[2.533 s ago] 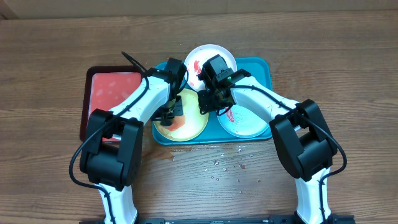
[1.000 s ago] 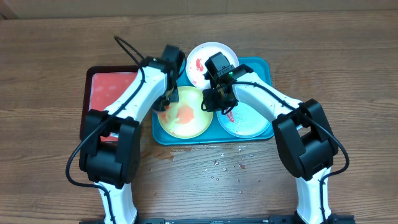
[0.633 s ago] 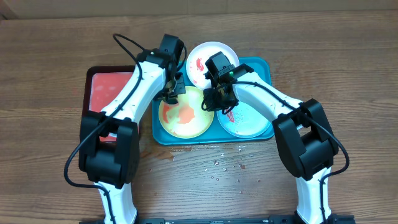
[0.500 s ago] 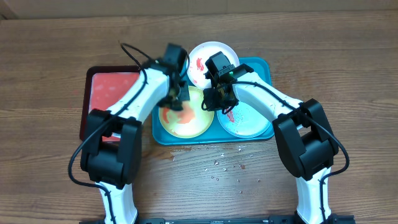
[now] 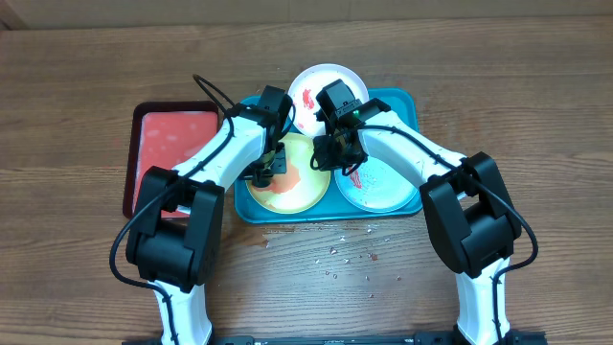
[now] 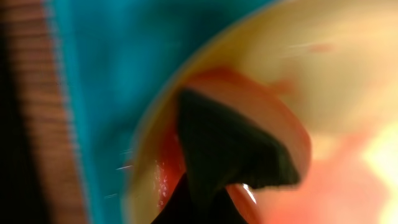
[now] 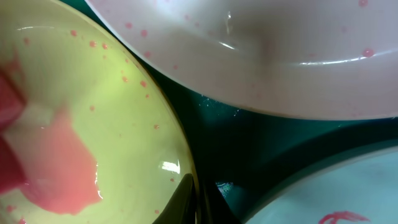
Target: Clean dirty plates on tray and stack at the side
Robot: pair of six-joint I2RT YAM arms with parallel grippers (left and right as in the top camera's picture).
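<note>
All three plates lay on the tray (image 5: 407, 107): the yellow plate (image 5: 297, 196) in its near-left corner, the blue plate (image 5: 383, 187) in its near-right corner, and the white plate (image 5: 321, 91) at the far edge, overhanging the rim. None was stacked at the side, so the job looked barely begun.

The left gripper (image 5: 271, 169) was clenched and pressed onto the left part of the yellow plate, its dark tip in a wet red smear (image 5: 287, 180). That fitted a wiping stroke, though the blurred wrist view did not show whether a cloth or sponge was pinched.

The right gripper (image 7: 194, 200), closed on that plate's right rim, sat over the bare tray floor where the three plates nearly met. It was probably there to brace the plate against sliding.

The blue and white plates carried red marks. The red tray (image 5: 172, 144) stood just left of the tray and seemed a likely stacking spot.
</note>
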